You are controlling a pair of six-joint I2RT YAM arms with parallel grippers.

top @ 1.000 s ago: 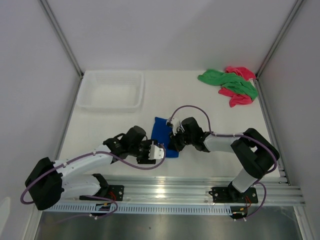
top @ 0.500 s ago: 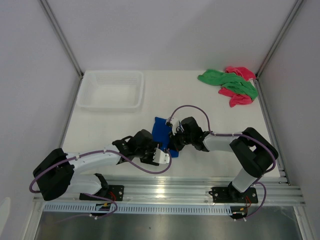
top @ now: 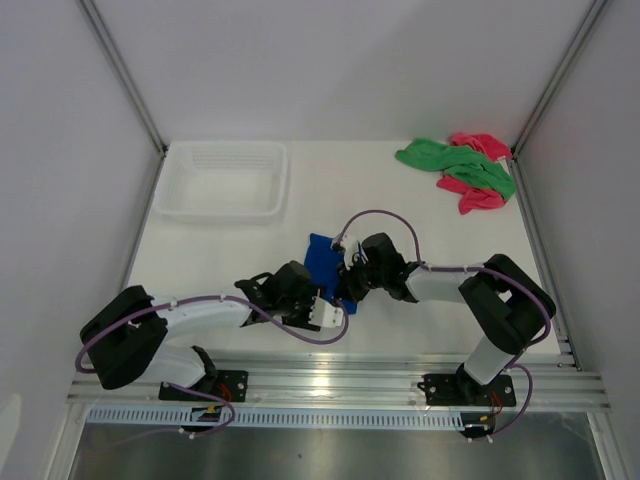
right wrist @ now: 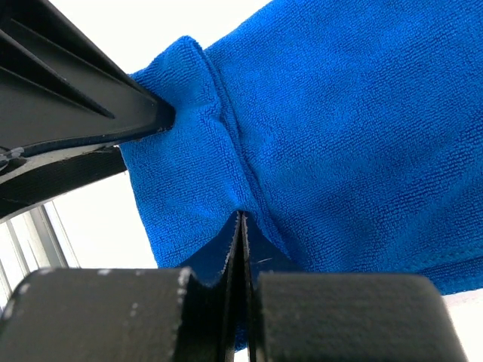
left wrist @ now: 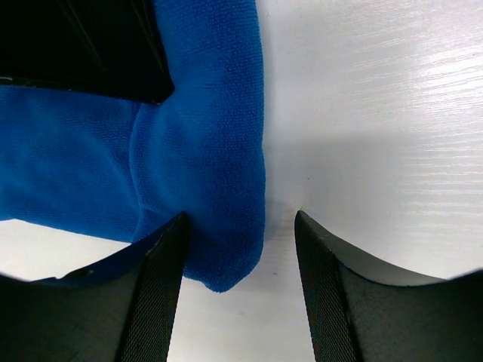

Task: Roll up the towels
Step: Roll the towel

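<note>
Left gripper [top: 332, 308] is sliding in, jaws spread and now straddling the blue towel [top: 322, 258] at its near corner. Right gripper [top: 347, 288] is pinching a fold tight. Towel's lying near-right of the basket [top: 222, 205], so rolling's probably starting.

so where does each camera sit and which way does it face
top external: above and behind the bases, looking down on the table; both arms show
left wrist: on the left arm, looking past open left fingers at the blue towel
right wrist: on the right arm, looking past right fingers shut on that towel
shared: both wrist views see the towel
</note>
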